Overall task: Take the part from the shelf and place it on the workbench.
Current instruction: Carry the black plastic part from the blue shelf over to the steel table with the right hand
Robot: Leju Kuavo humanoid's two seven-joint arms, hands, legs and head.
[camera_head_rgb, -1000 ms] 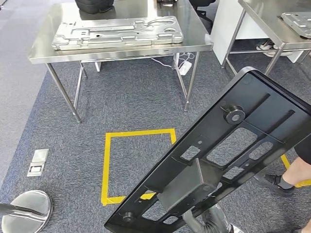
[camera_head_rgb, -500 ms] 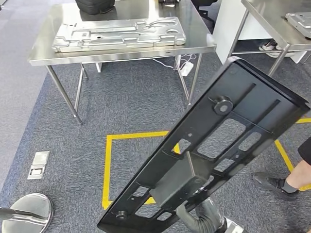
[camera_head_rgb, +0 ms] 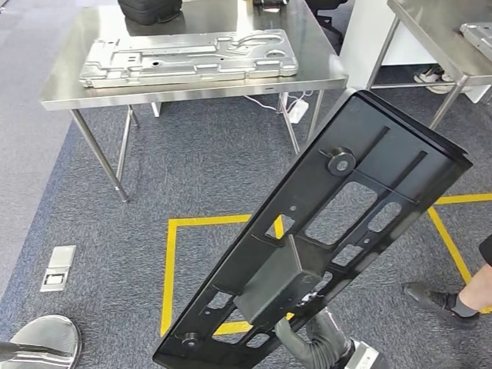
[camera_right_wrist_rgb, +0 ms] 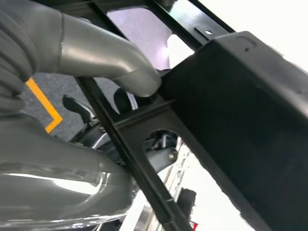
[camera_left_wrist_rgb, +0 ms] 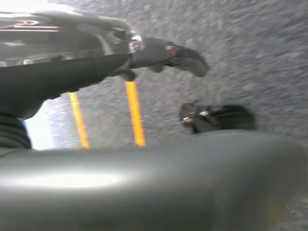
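A large black metal part (camera_head_rgb: 325,223), a flat frame with cut-outs and a boxy block on its underside, hangs tilted over the carpet in the head view. My right hand (camera_head_rgb: 316,342) holds it from below at its near end. In the right wrist view the grey thumb (camera_right_wrist_rgb: 109,57) presses against the part (camera_right_wrist_rgb: 247,110) beside the block. My left hand (camera_left_wrist_rgb: 152,50) hangs over the carpet, fingers apart and holding nothing. The steel workbench (camera_head_rgb: 191,94) stands ahead at the back left, with a silver stamped panel (camera_head_rgb: 185,55) lying on it.
A yellow tape square (camera_head_rgb: 168,269) marks the carpet before the workbench. A second steel table (camera_head_rgb: 429,31) stands at the back right. A person's foot (camera_head_rgb: 440,300) is on the floor at the right. A floor socket (camera_head_rgb: 58,267) and a round metal base (camera_head_rgb: 46,338) lie at left.
The whole picture has shifted, so the camera has moved. The black part now sits further left and higher in the view, still held by my right hand.
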